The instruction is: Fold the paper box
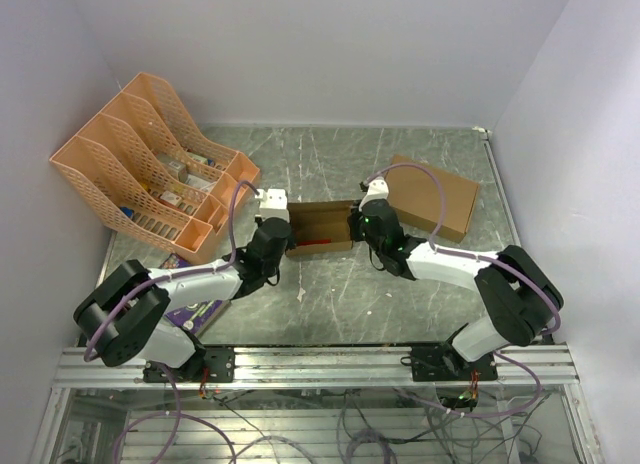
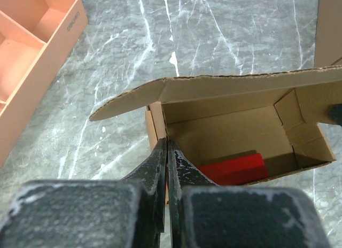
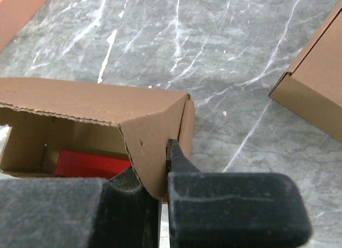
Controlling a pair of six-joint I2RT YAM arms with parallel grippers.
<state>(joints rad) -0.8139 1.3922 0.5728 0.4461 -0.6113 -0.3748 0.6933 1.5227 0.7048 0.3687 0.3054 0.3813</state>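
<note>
The paper box (image 1: 320, 227) lies open at the table's middle, a small narrow brown carton with its lid flap (image 2: 214, 87) raised. A red flat object (image 2: 235, 168) rests inside on the floor of the box. My left gripper (image 2: 168, 144) is shut on the thin left end wall of the paper box (image 2: 224, 125), one finger inside and one outside. At the other end, my right gripper (image 3: 162, 157) is shut on the box's right side flap (image 3: 152, 136); the flap hides its left fingertip. In the top view the two grippers, left (image 1: 284, 234) and right (image 1: 357, 224), face each other across the box.
A larger ready-made brown box (image 1: 433, 195) sits behind the right arm, its corner also in the right wrist view (image 3: 315, 93). An orange mesh file rack (image 1: 150, 164) holding small items fills the left rear. A purple packet (image 1: 195, 309) lies by the left arm's base.
</note>
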